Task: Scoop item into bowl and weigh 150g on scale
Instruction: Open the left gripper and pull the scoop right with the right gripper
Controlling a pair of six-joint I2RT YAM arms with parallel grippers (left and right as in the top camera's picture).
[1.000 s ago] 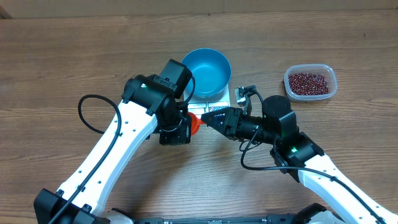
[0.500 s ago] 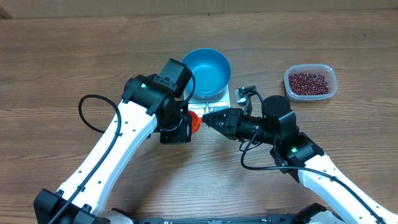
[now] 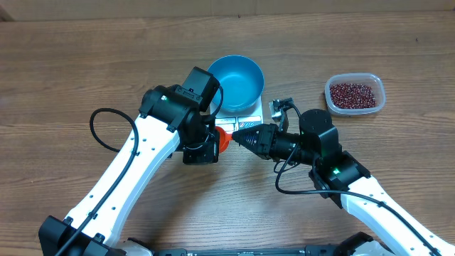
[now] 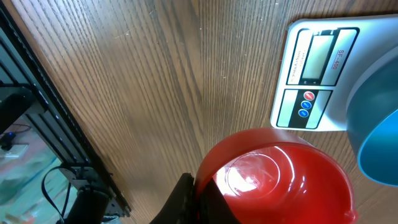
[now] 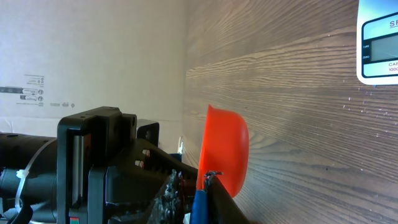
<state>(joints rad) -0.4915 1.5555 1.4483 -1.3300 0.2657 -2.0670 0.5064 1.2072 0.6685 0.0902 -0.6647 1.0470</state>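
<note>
The right gripper (image 3: 236, 134) had its jaws apart a second ago. Now it has drawn them nearly together at the handle of the red scoop (image 3: 223, 138), but I cannot tell if they pinch it already. The left gripper (image 3: 212, 142) is clamped on the scoop from the other side. I think this is a hand-over, so scooping is not begun.

Just behind, the white scale (image 3: 245, 115) carries the blue bowl (image 3: 236, 82), which is empty. The beans (image 3: 352, 93) lie well apart, in a clear container (image 3: 377, 82) to the right. The table (image 3: 71, 71) is brown wood grain, and cardboard (image 5: 93, 50) stands behind it.

Blue bowl (image 3: 237, 82) sits empty on the white scale (image 3: 249, 116), centre far side; maroon beans (image 3: 352, 93) are heaped off to the right, well apart.
</note>
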